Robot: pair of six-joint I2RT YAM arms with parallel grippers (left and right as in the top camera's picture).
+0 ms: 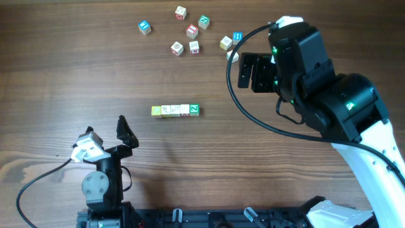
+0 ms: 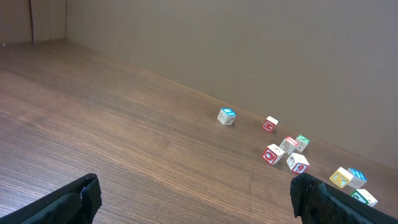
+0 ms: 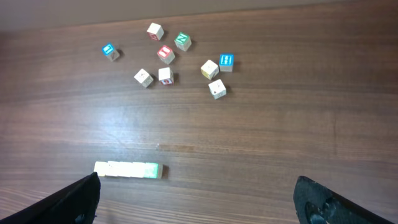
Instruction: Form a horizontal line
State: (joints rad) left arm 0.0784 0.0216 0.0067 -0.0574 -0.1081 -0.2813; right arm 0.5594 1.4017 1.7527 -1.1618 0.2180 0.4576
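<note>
The horizontal line (image 1: 176,110) of five touching cubes, yellowish to green-faced, lies mid-table. The left gripper (image 1: 107,136), fingers spread, sits at its 7 o'clock; the right gripper (image 3: 199,208), spread and empty, hovers at 2 o'clock.

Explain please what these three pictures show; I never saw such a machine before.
Two robot arms stand at a wooden table. One picture comes from above; the other two come from cameras on the wrists, so dark fingers show at their lower corners. From above, the left gripper is near the front edge and the right gripper hangs over the far side. Both are open and hold nothing. In the middle lies a straight row of five letter cubes. Loose cubes lie scattered farther back.
</note>
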